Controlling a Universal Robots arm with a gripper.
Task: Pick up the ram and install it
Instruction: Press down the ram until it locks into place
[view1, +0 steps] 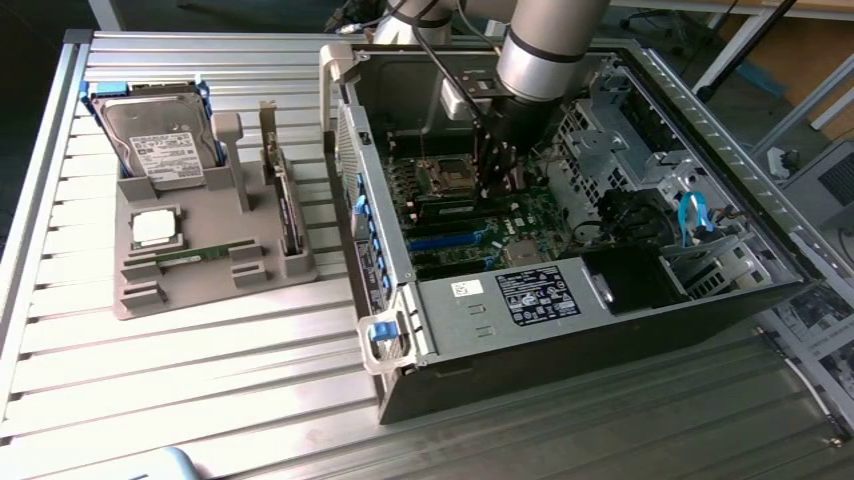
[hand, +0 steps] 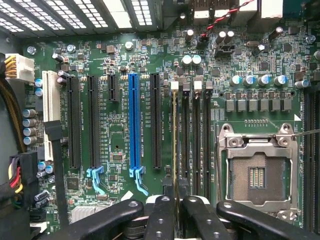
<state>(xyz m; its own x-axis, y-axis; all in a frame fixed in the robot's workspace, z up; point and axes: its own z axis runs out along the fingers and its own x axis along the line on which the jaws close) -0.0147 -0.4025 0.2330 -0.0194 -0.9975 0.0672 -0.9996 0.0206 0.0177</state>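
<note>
Inside open black computer case (view1: 694, 300), black end effector (hand: 174, 207) pinches thin green ram (hand: 174, 145) edge-on, lined along memory slot (hand: 185, 145).

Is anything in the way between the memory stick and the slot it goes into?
Nothing visible is in the way. The gripper holds the ram edge-on inside the computer case, lined up along the memory slots. The slots beside it look empty, with no cable across them.
</note>
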